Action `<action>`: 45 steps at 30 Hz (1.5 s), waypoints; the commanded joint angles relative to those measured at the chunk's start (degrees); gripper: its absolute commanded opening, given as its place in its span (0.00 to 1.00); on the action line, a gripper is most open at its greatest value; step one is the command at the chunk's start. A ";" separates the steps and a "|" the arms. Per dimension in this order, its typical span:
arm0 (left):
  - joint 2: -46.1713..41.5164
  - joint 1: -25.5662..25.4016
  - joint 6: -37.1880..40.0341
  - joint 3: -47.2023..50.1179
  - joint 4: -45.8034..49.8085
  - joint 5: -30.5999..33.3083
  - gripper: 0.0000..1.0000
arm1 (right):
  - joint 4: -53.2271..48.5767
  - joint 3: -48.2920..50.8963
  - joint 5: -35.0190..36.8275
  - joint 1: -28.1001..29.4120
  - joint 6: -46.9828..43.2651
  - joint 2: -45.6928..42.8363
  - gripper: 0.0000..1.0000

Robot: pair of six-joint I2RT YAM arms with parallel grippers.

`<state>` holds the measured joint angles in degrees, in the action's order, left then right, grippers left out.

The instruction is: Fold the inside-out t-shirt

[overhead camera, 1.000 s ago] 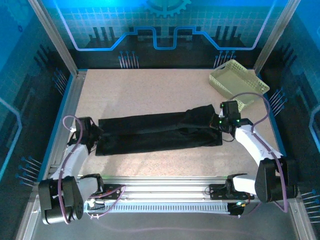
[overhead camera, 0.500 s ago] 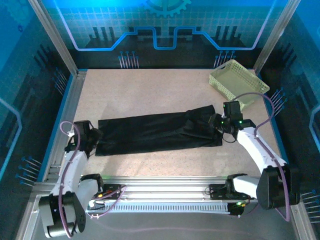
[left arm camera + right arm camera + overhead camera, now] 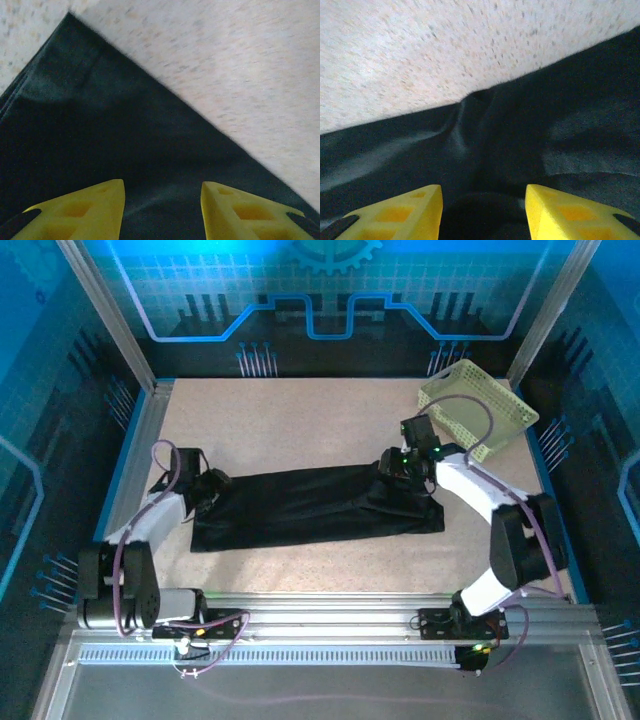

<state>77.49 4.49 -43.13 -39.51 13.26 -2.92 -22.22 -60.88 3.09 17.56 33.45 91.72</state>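
The shirt [image 3: 320,505] lies flat on the table [image 3: 300,420] as a long black band running left to right across the middle, well short of the far edge. Its right end is bunched and creased, its left end smoother and squared off. The basket [image 3: 478,408] sits apart from it at the far right corner, tilted up against the frame.

The left gripper [image 3: 212,486] is at the far corner of the shirt's left end. Seen from its own wrist, the two yellow fingers [image 3: 87,210] are spread wide, with plain black cloth below and between them. The cloth's edge runs diagonally away to a corner at the upper left, with bare table beyond. Nothing is pinched between the tips; whether they touch the cloth I cannot tell.

The right gripper [image 3: 390,467] is over the far edge of the bunched right end. From its wrist, its fingers [image 3: 400,212] are likewise spread apart. A rounded fold of cloth sits in the gap low down, and a crease runs up from there to the shirt's edge. Speckled table lies just past that edge. It grips nothing that I can see.
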 commanded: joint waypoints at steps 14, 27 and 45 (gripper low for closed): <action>-1.89 9.40 -0.81 6.02 -3.35 -0.38 0.52 | -0.82 11.72 2.55 -5.35 4.43 -4.65 0.49; 6.11 -2.38 -1.85 -5.61 -3.14 -0.61 0.54 | 0.21 -5.46 0.19 1.13 2.23 3.48 0.50; 14.31 11.15 -4.47 -0.83 -11.12 -8.70 0.58 | 4.64 -1.27 -3.09 -13.13 6.50 10.23 0.49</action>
<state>92.40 14.48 -47.11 -41.67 -0.10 -11.16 -18.90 -61.84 1.91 4.47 41.04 104.05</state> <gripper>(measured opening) 0.576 0.491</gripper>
